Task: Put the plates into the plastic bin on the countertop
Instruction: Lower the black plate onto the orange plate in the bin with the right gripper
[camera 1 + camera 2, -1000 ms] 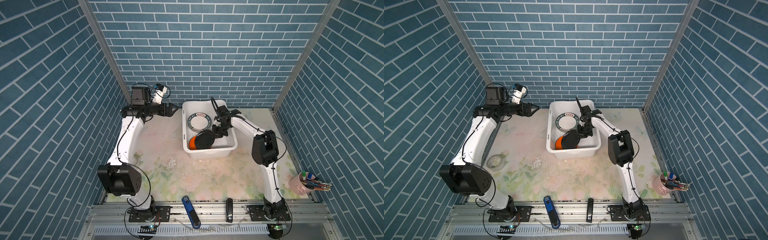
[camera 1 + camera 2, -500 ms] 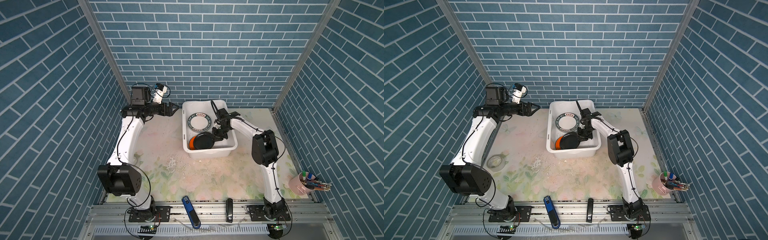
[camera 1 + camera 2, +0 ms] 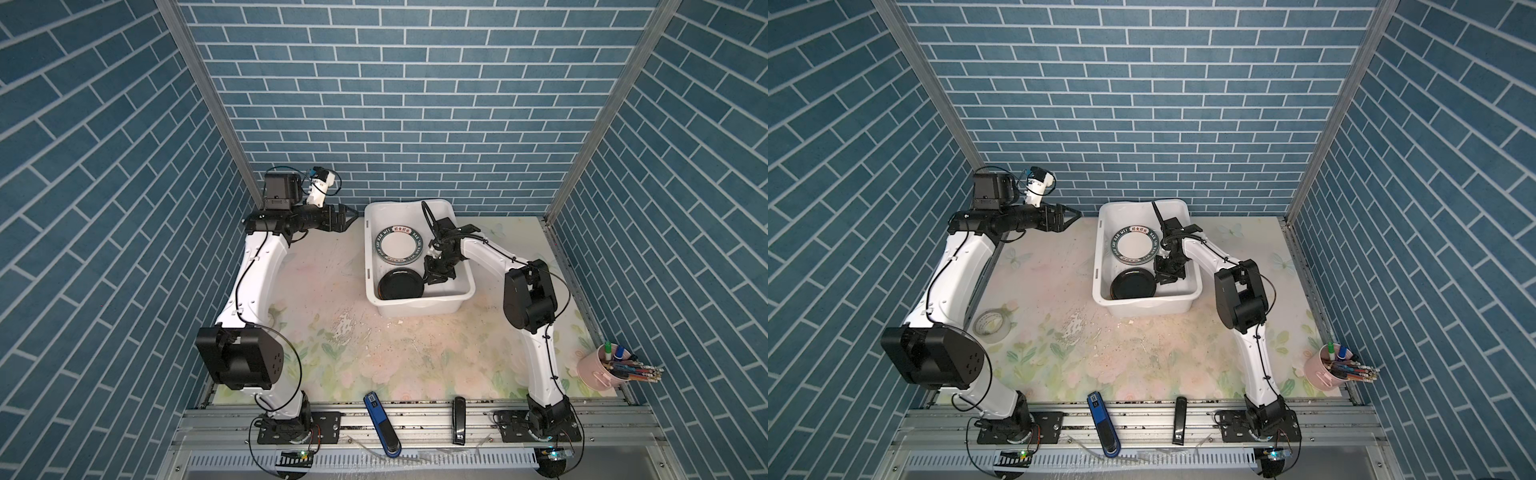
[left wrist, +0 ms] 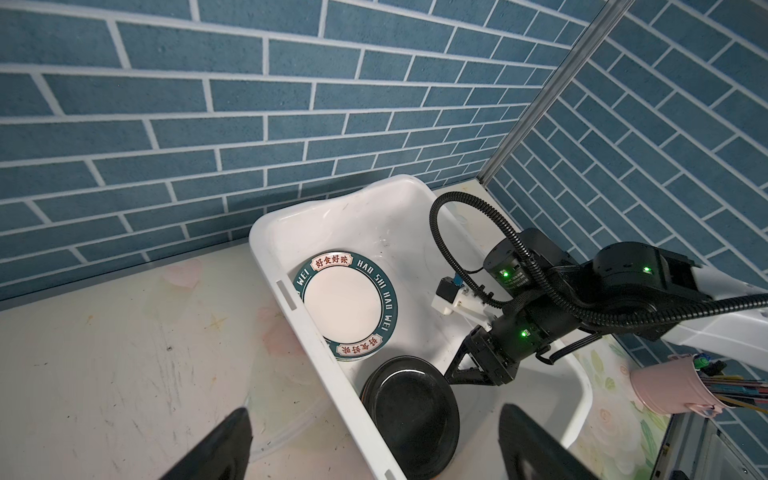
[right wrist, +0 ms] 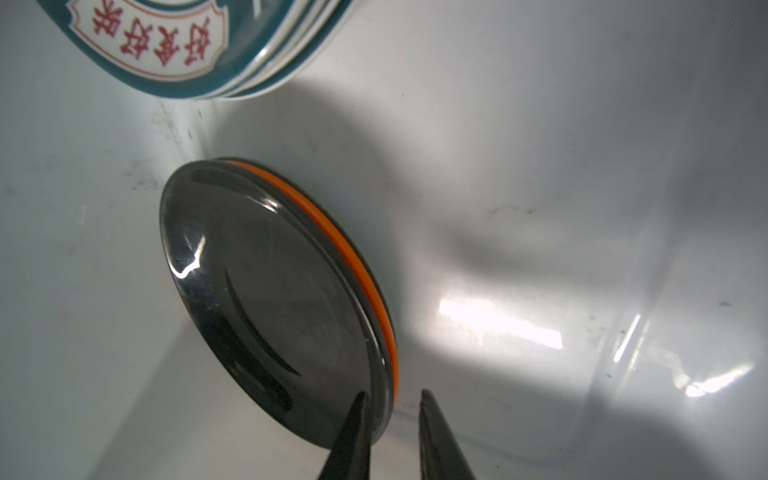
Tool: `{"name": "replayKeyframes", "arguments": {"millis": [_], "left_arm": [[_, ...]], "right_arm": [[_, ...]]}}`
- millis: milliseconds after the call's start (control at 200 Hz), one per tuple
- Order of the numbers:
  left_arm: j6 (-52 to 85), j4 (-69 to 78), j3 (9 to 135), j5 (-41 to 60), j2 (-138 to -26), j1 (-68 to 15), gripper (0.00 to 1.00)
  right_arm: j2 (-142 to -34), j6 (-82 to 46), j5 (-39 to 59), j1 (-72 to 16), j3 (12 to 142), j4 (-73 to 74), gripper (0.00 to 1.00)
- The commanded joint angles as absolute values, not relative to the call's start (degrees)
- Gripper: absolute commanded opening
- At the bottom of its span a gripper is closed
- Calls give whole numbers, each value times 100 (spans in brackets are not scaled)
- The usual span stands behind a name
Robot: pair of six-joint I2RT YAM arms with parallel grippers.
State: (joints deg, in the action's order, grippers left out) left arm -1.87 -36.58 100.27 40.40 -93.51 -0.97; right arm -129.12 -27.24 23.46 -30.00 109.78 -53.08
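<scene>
The white plastic bin (image 3: 419, 306) (image 3: 1148, 308) stands at the back of the flowered countertop (image 3: 324, 286). A stack of teal-lettered plates (image 3: 398, 246) (image 4: 340, 307) (image 5: 166, 45) lies in its far half. In the near half a black plate (image 3: 401, 283) (image 3: 1133, 283) (image 5: 274, 299) rests on an orange plate (image 5: 361, 266), of which only the rim shows. My right gripper (image 3: 432, 278) (image 5: 392, 395) is inside the bin, slightly open, its jaws astride the black plate's rim with a gap on one side. My left gripper (image 3: 351, 214) (image 4: 374, 411) hovers open and empty, left of the bin.
A whitish tape roll (image 3: 992, 324) lies on the counter beside the left arm. A pink cup of pens (image 3: 598, 372) stands at the front right corner. A blue tool (image 3: 381, 424) and a black one (image 3: 458, 419) lie on the front rail.
The black plate, held tilted with orange showing beside it, now lies flat over the orange plate. My right jaws have parted a little. The left arm has not moved.
</scene>
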Motion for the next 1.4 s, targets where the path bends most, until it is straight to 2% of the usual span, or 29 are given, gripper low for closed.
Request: {"name": "replayKeyframes", "arguments": {"millis": [0,1025,1135,1395], "left_arm": [[-141,-3608,10020,4131,-9393,-70,94],[-71,-3586,9934,4201,-9435,-70,94],[-70,-3587,9956,4210,-9457,-70,94],[-188,-3712,10035,4123,-9466,-70,95]], "right_arm": [[-12844,-2839,2364,-3023,10984,-5340,23],[-12850,-2831,2470,-3151,11026,-5336,18],[-12783,-2814,2400,-3156,11000,-5344,20],[-12713,-2618,2032,-3111,11465,-5682,33]]}}
